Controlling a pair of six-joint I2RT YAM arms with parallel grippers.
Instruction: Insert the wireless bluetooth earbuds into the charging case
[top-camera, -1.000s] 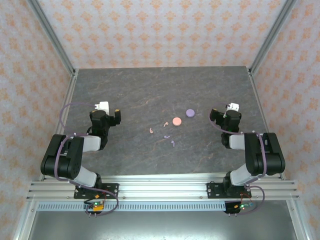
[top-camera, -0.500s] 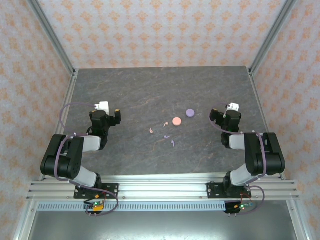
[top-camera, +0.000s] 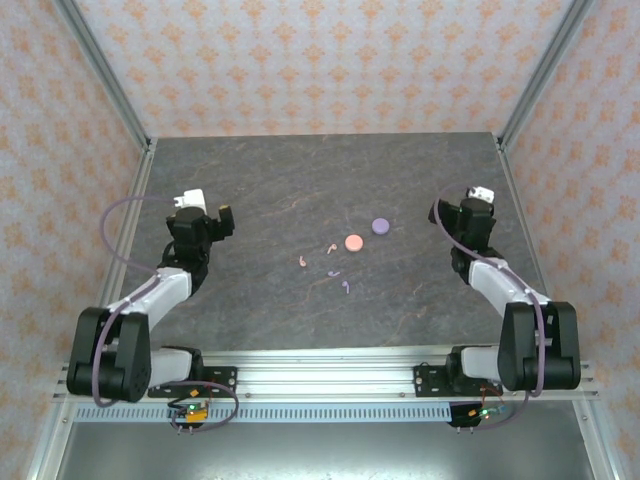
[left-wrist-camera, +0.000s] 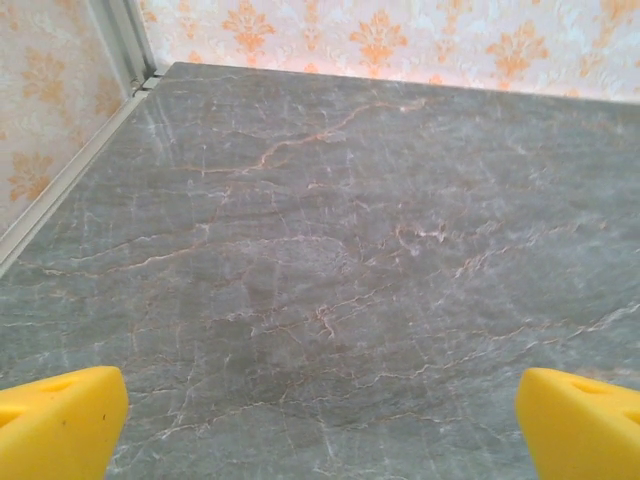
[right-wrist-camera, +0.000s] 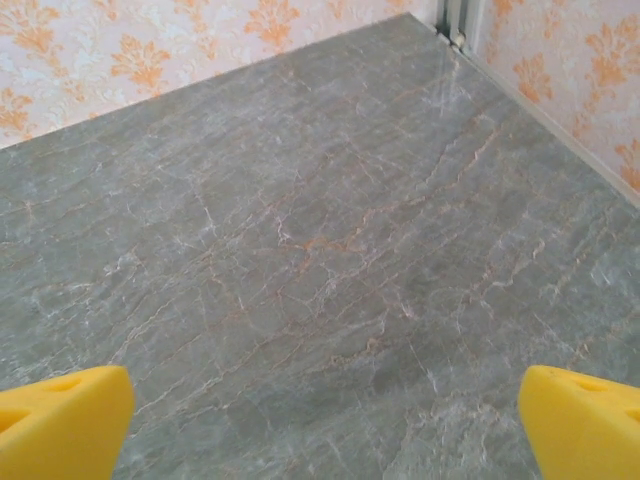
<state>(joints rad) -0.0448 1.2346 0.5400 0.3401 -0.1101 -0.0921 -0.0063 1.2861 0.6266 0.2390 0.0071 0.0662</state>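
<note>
Counter (top-camera: 250, 310) of dark veined stone, seen from above, with both arm bases on the near rail (top-camera: 320, 380). Closest to me lies the near lilac earbud (top-camera: 346, 287), then the far lilac earbud (top-camera: 333, 273), then the left pink earbud (top-camera: 302, 262) and the right pink earbud (top-camera: 328, 248). All four rest on bare stone in a loose group, none touching a case. Just beyond them sit the pink case (top-camera: 352, 242) and, farther right, the lilac case (top-camera: 380, 226), two flat discs apart from each other. I cannot tell whether either lid is open. Left pincer (left-wrist-camera: 320, 425) and right pincer (right-wrist-camera: 320, 425) hang well off to either side of the group, fingers spread wide, gripping nothing. Patterned wall (top-camera: 320, 70) closes the far edge.
</note>
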